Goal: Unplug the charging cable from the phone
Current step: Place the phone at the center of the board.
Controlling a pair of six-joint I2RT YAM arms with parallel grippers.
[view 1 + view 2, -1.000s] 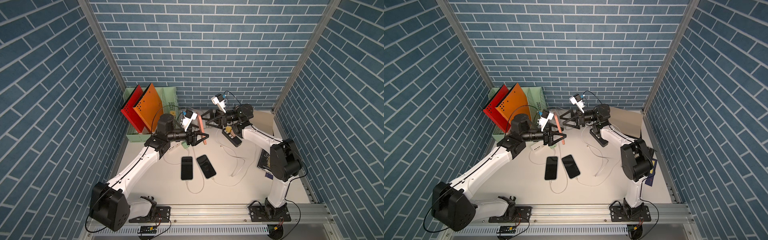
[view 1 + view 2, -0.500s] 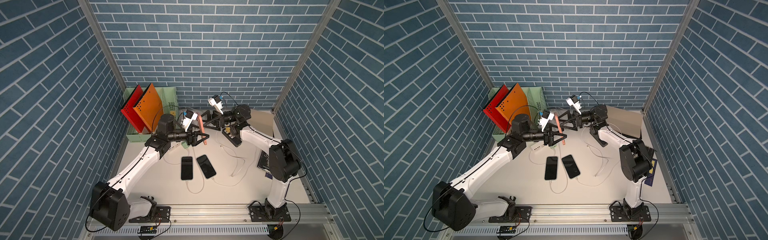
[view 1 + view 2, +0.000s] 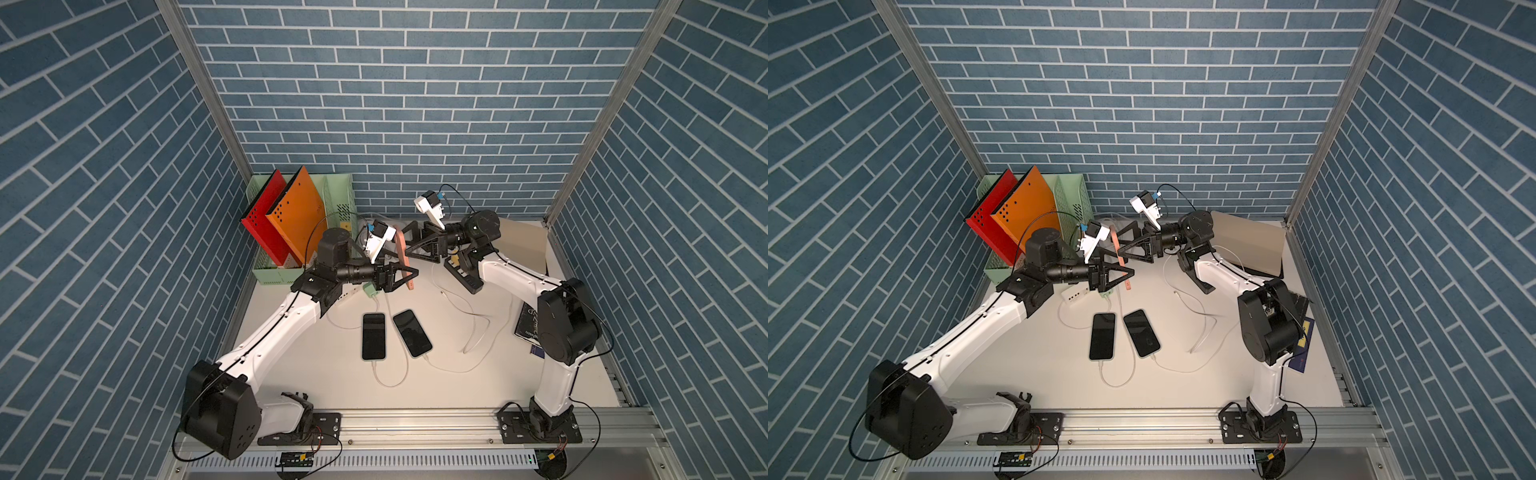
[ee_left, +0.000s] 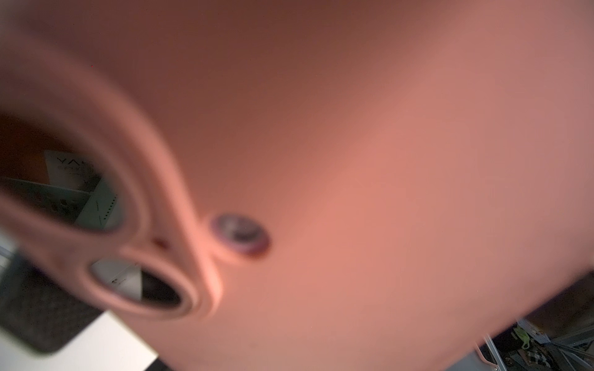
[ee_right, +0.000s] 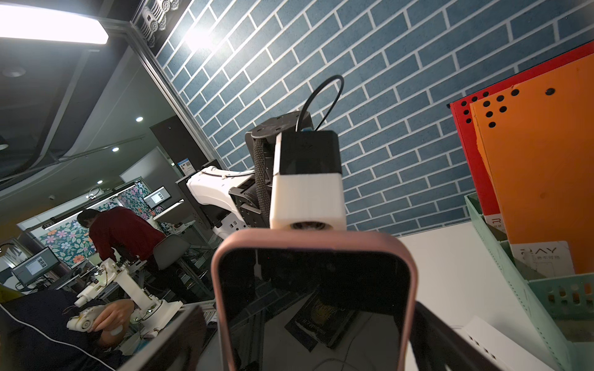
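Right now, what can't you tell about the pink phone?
Left wrist view: the pink phone fills the frame, blurred.
Right wrist view: one end is cut off by the frame's edge.
Both top views: seen edge-on, its charging port is too small to see.

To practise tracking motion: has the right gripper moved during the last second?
Yes. The right gripper has edged toward the green file rack, closing on the pink phone.
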